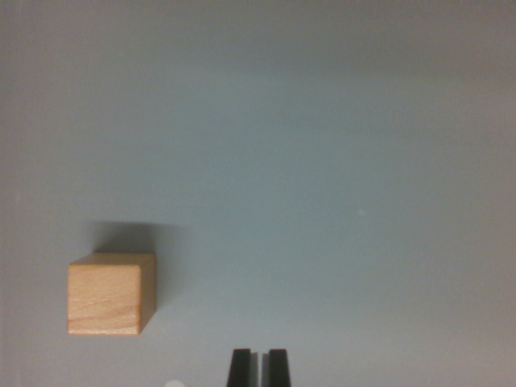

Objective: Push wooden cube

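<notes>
The wooden cube [110,293], unmarked, rests on the grey desk [339,161], left of the gripper [258,367], whose fingers sit nearly together.

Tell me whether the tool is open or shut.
Shut, or nearly: the tool's two dark fingertips stand close together with only a thin gap, holding nothing, apart from the wooden cube.

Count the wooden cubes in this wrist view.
1. The light-brown wooden cube sits on the plain grey surface at the wrist view's lower left, apart from the jaws. Nothing here could hide another.
</notes>
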